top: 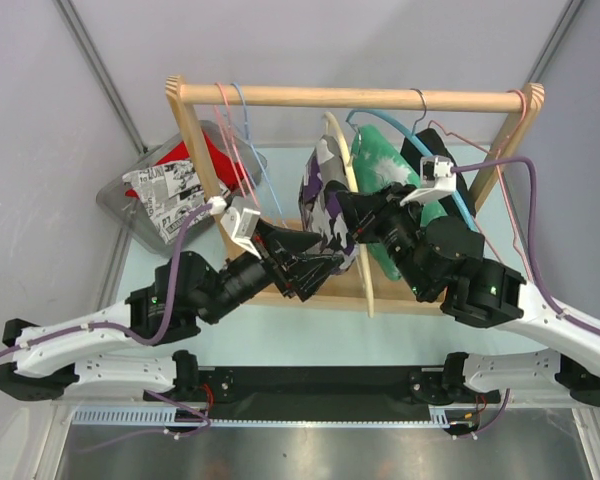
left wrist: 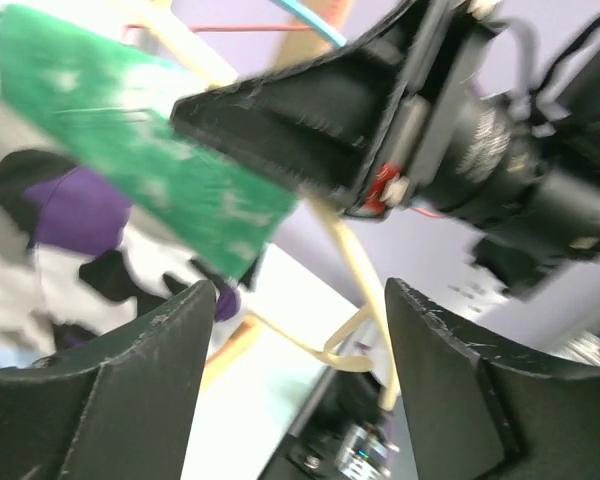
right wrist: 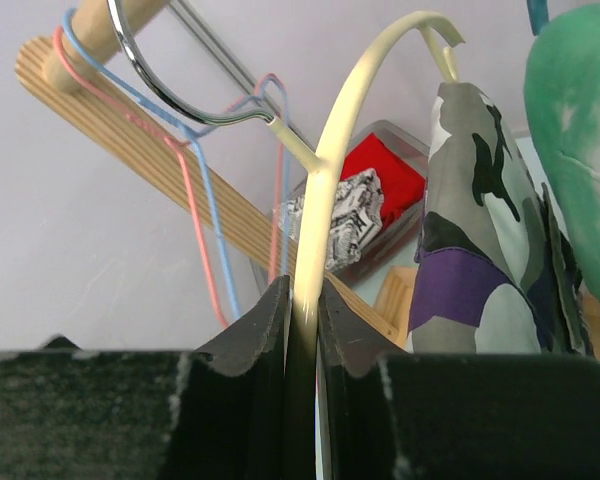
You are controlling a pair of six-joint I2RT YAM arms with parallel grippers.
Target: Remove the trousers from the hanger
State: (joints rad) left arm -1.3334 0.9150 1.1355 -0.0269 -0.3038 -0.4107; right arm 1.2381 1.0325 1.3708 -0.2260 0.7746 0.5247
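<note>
Hanging from the rail [top: 350, 97] of a wooden rack [top: 197, 150], a cream hanger [right wrist: 325, 190] carries the trousers [top: 323, 205], a camouflage pair in grey, black, white and purple, draped over it near the middle of the rack. The right gripper [right wrist: 302, 300] has its jaws pinched tight on the hanger's curved arm, low down, and in its wrist view the trousers hang just to the right of that grip. The left gripper [left wrist: 295, 340] has its jaws spread wide with nothing between them; from above it sits low against the near side of the trousers, and its own camera looks past the cloth at the right gripper close above. A green garment [top: 385, 165] hangs right beside the trousers, toward the right end of the rail. Pink and blue wire hangers [right wrist: 205, 230] hang bare near the rail's left end. Behind the rack's left post, a grey bin [top: 118, 200] on the table [top: 280, 325] holds a red cloth [top: 195, 160] and a newsprint cloth [top: 170, 195], the latter lying within the bin's near rim
</note>
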